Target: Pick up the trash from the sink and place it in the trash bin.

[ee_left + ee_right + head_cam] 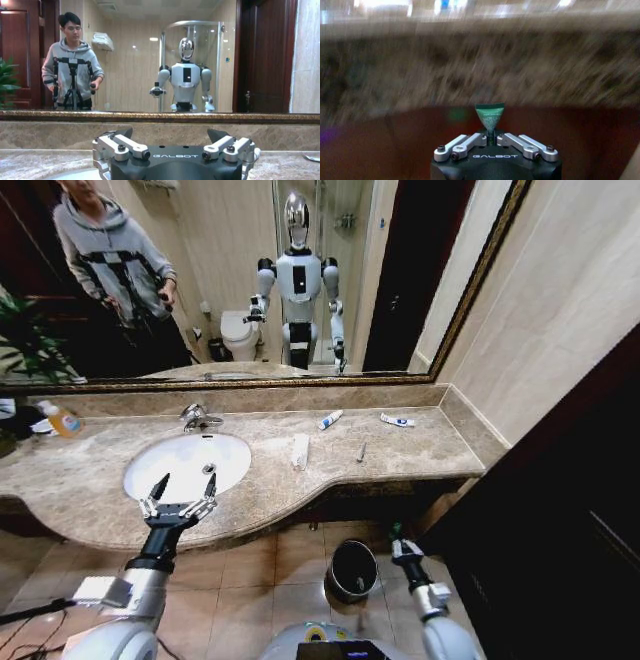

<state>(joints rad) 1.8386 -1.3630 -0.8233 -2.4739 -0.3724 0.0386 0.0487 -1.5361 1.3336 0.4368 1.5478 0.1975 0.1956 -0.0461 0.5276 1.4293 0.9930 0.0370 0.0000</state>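
The white oval sink (150, 470) sits in the brown marble counter. My left gripper (185, 483) hovers open over the basin's front edge; the left wrist view shows its fingers (125, 133) spread wide with nothing between them. Below the counter, my right gripper (400, 542) is shut on a green tube (490, 114), just right of the black trash bin (352, 570) on the floor. On the counter right of the sink lie a white flat packet (300, 450), a thin grey stick (361, 451) and two white tubes with blue marks (330, 419) (397, 420).
A chrome tap (197, 417) stands behind the basin. An orange-labelled bottle (62, 420) is at the counter's far left. A mirror (250, 280) covers the wall behind. The counter's curved front edge overhangs the tiled floor near the bin, and a dark wall panel (560, 510) closes the right side.
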